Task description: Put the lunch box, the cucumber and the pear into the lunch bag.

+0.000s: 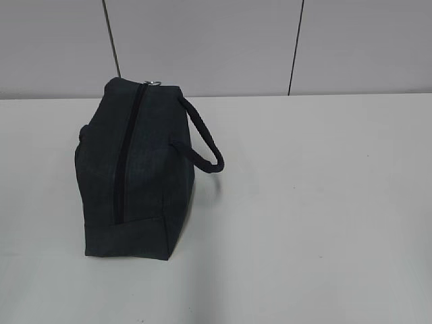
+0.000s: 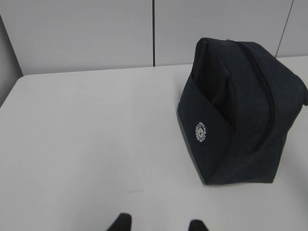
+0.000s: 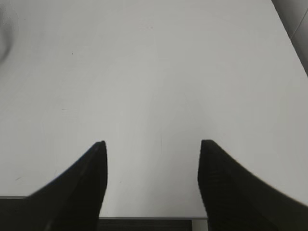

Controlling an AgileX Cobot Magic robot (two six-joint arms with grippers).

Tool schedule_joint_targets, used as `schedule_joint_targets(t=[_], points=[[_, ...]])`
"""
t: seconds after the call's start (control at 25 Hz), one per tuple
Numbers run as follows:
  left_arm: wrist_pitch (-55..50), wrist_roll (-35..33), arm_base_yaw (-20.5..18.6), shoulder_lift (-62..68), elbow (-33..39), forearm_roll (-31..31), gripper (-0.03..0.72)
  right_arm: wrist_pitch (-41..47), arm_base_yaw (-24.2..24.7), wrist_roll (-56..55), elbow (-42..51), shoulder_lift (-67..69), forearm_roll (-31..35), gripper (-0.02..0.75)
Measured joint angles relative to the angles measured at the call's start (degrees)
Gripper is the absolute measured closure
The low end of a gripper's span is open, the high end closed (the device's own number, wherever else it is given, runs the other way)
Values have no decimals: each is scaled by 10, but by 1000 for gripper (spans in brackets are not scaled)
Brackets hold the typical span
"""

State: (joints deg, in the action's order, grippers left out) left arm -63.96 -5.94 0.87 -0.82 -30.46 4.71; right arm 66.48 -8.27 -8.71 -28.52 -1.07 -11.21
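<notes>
The dark navy lunch bag (image 1: 135, 169) stands on the white table (image 1: 310, 202) at the left, its top zipper shut, a metal ring pull (image 1: 152, 83) at the far end and a loop handle (image 1: 202, 138) hanging to the right. It also shows in the left wrist view (image 2: 240, 115) with a round white logo (image 2: 200, 131). My left gripper (image 2: 160, 224) is open and empty over bare table, short of the bag. My right gripper (image 3: 152, 144) is open and empty over bare table. The lunch box, cucumber and pear are out of view. Neither arm shows in the exterior view.
A grey panelled wall (image 1: 216, 40) runs behind the table's far edge. The table's right edge (image 3: 288, 29) shows in the right wrist view.
</notes>
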Motion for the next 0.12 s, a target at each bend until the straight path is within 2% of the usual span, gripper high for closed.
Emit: schedule_joint_targets(t=[0.12], points=[[0,0,0,0,0,0,463,0,0,0,0,0,0,276]])
